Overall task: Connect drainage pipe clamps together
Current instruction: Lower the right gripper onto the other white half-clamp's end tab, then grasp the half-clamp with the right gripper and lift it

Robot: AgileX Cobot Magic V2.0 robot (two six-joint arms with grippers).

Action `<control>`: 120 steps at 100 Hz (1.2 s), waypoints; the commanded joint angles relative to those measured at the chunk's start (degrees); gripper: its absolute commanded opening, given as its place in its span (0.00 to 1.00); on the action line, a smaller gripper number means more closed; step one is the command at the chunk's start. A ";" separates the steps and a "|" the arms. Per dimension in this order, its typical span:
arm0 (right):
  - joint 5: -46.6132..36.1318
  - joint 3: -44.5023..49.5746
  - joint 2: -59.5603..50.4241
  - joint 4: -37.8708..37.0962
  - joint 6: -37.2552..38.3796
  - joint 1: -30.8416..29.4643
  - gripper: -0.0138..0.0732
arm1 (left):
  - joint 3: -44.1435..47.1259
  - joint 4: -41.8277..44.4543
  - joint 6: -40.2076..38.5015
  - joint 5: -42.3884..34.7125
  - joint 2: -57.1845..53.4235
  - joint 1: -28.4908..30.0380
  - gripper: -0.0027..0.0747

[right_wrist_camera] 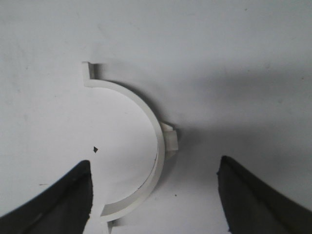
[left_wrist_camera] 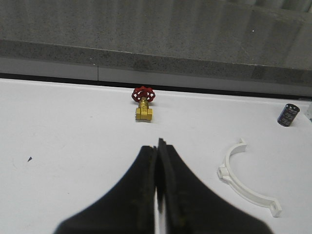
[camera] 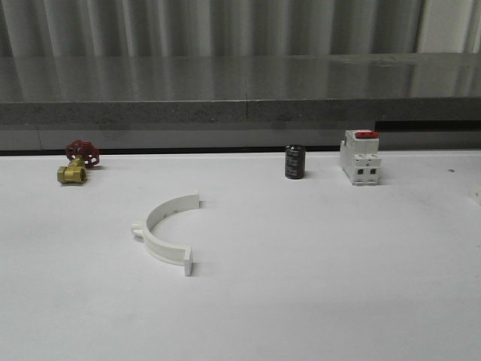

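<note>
The right gripper hangs wide open over a clamp on the table; I'd drop straight, fingers straddling the band near its lug. The left gripper is closed and empty, another clamp lying beyond it.

Left gripper: jaws closed, the dark fingers pressed together with nothing between them. Right gripper: jaws spread wide apart, the fingers pointing down toward the worktop.
</note>
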 commanded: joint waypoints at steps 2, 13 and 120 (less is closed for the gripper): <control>-2.36 -1.99 0.32 0.91 -2.82 -0.46 0.78 | -1.58 0.14 -0.11 -4.18 0.41 0.16 0.01; -2.92 -1.99 2.79 0.91 -3.11 -0.46 0.78 | -1.58 0.14 -0.11 -4.18 0.41 0.16 0.01; -3.09 -2.01 12.14 1.13 -3.64 -0.46 0.63 | -1.58 0.14 -0.11 -4.18 0.41 0.16 0.01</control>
